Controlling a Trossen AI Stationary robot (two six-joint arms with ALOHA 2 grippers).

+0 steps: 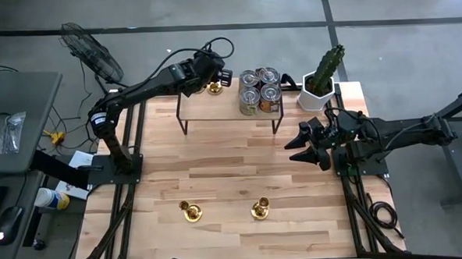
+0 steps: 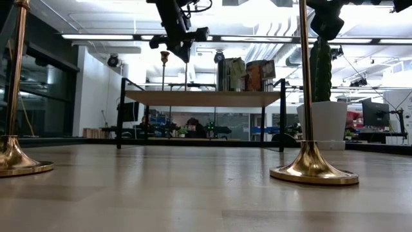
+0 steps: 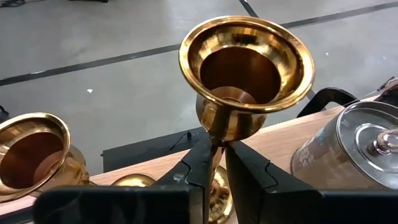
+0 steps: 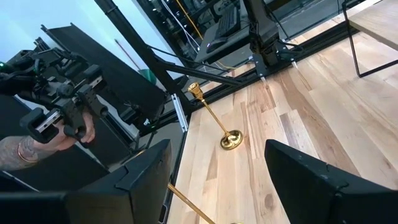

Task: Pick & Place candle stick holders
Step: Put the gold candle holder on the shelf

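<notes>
Candle stick holders: four, brass. One (image 3: pixel 245 68) clamped by its thin stem in left end effector (image 3: pixel 214 163), over the raised shelf (image 1: pixel 214 107) at desk's far side. Another (image 3: pixel 34 152) standing just beside it on that shelf, near the tin cans (image 1: pixel 260 90). Two more upright on the desk (image 1: pixel 233 176) near its front edge: one (image 1: pixel 191 212) toward the left, one (image 1: pixel 260 209) toward the right, well apart from each other. Right end effector (image 1: pixel 310 145) hovering at desk's right edge, fingers spread wide, holding nothing, near the potted cactus (image 1: pixel 322 80). Beyond the desk, a person's hand (image 4: pixel 62 134) on a control handle.
</notes>
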